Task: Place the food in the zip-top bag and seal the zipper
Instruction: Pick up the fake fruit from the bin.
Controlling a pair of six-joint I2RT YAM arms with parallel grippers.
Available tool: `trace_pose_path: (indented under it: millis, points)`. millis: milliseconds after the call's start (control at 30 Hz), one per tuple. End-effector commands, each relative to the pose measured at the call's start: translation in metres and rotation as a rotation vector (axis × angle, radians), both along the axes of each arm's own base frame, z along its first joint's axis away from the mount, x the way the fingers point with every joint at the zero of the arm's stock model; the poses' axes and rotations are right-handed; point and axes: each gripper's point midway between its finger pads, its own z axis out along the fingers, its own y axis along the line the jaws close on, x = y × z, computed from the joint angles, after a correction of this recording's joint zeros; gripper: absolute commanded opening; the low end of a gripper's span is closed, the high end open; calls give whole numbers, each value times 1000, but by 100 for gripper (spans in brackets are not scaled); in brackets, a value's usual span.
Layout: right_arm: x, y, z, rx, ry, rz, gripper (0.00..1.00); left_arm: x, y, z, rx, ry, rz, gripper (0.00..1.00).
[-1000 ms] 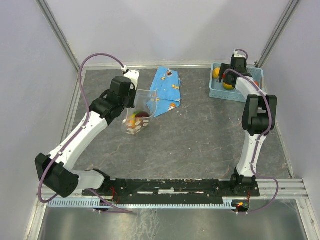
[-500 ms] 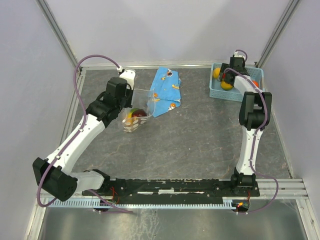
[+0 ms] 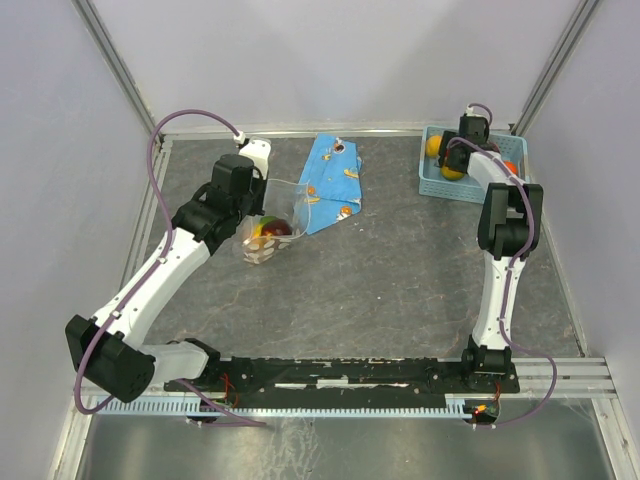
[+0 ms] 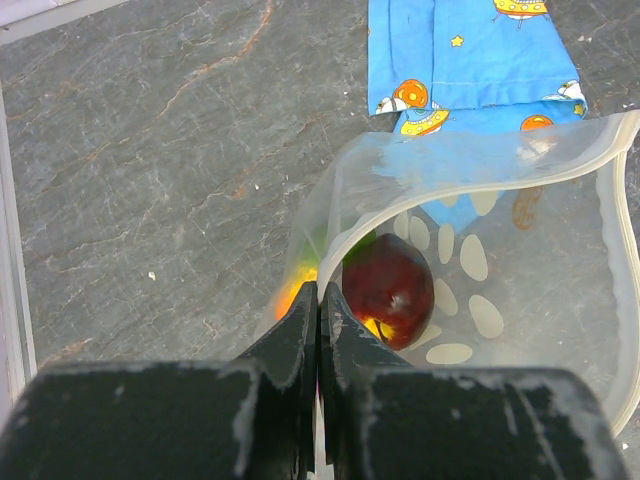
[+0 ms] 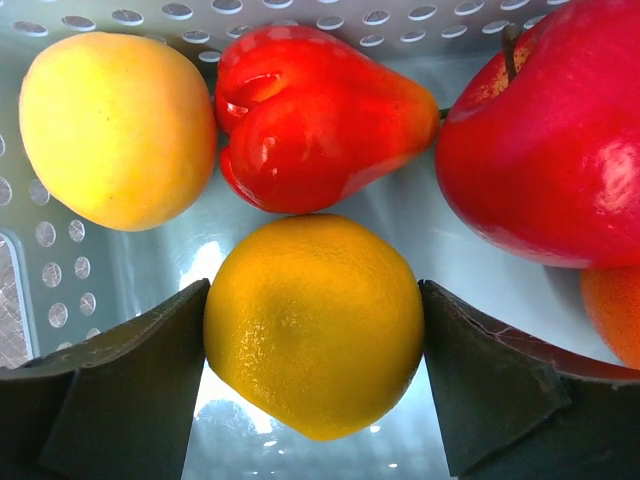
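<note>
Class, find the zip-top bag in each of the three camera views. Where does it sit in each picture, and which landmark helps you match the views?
Top external: the bag lies left of centre, at the left gripper.
Left wrist: the bag fills the centre and right, its edge pinched in the shut jaws.
Right wrist: not in view; only fruit in the basket.
Shared landmark: the blue wrapper just beyond the bag.

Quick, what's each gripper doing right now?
Left gripper: closed, pinching the edge of the clear bag.
Right gripper: closed on the yellow-orange fruit in the basket.
</note>
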Motion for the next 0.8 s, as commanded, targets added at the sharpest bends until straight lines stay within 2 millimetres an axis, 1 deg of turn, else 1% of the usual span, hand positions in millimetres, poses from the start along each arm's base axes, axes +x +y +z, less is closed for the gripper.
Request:
trace_pose_path:
  millis: [0,33,133,400,533,567,633,767]
  points:
    - [5,-2,35,8,-76,10,81,7,-7,17,-60,-55,-15,3]
    - [3,-2,44,4,-91,12,80,6,-9,17,-67,-55,-25,3]
    - [-4,-1,59,-6,-107,23,77,5,-14,18,-86,-53,-50,3]
    - [-30,2,107,-13,-166,43,74,3,-19,17,-95,-56,-97,3]
    - [-47,13,127,25,-191,70,72,3,-20,19,-102,-62,-101,3]
    - [-52,16,137,39,-207,80,72,2,-21,18,-104,-62,-103,3]
    - [-65,24,143,68,-215,94,72,2,-22,19,-108,-64,-107,3]
    - [-89,45,162,126,-247,129,72,2,-23,18,-112,-62,-114,3]
